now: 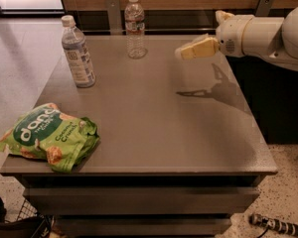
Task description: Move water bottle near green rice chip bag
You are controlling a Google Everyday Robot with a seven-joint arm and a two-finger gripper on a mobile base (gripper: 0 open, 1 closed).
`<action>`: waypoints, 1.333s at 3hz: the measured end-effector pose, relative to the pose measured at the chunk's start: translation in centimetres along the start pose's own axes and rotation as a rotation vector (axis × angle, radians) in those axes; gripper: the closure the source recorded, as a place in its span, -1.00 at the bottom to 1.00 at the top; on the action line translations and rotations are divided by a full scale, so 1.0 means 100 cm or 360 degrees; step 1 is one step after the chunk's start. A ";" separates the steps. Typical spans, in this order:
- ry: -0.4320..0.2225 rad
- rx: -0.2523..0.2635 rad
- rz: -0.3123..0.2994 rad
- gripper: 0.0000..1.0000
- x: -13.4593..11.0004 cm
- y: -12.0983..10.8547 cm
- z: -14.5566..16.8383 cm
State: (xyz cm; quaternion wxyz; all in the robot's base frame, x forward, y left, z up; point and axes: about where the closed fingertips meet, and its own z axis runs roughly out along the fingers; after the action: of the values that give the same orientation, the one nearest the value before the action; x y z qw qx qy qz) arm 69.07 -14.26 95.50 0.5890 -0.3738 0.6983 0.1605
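The water bottle [135,28] stands upright at the far edge of the table [154,128], probably light, thin-walled and slippery, so its ribbed middle seems the best hold, while the gripper [194,49] hovers to its right, its fingers wide apart.

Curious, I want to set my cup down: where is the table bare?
The table is bare in its middle and front right, between the chip bag at the front left and the right edge. The back is busier: big-label bottle, water bottle, and the claw hovering back right.
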 end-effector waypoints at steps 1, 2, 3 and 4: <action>-0.0015 0.0004 0.0013 -1.00 0.002 -0.004 0.009; -0.0062 -0.0004 0.0008 -1.00 0.006 -0.018 0.041; -0.0124 -0.0101 0.0033 -1.00 0.014 -0.028 0.095; -0.0208 -0.0247 0.0074 -1.00 0.014 -0.026 0.151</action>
State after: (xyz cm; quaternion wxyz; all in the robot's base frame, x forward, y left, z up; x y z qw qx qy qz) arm 81.55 -6.42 90.92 0.5988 -0.3906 0.6523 0.2517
